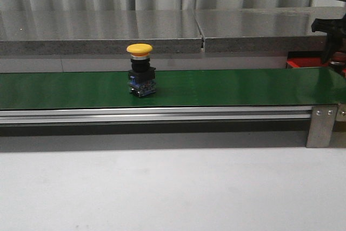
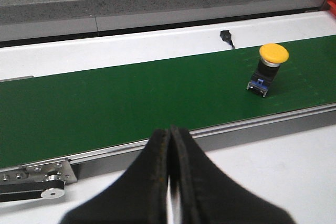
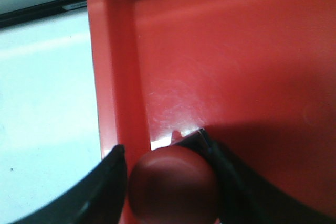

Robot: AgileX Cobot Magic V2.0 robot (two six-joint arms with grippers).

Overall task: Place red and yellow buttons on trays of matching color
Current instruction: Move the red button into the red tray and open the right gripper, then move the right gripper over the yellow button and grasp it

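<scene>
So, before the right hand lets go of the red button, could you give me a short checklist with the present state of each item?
1. Red button between the right hand's fingers: ok.
2. Button over the red tray, inside the rim: ok, though close to the rim.
3. Button resting on the tray floor: cannot tell.
4. Tray floor near the button free of other items: ok in the visible part.
5. Left hand shut and empty, short of the green belt: ok.
6. Yellow button upright on the belt, waiting: ok.
</scene>
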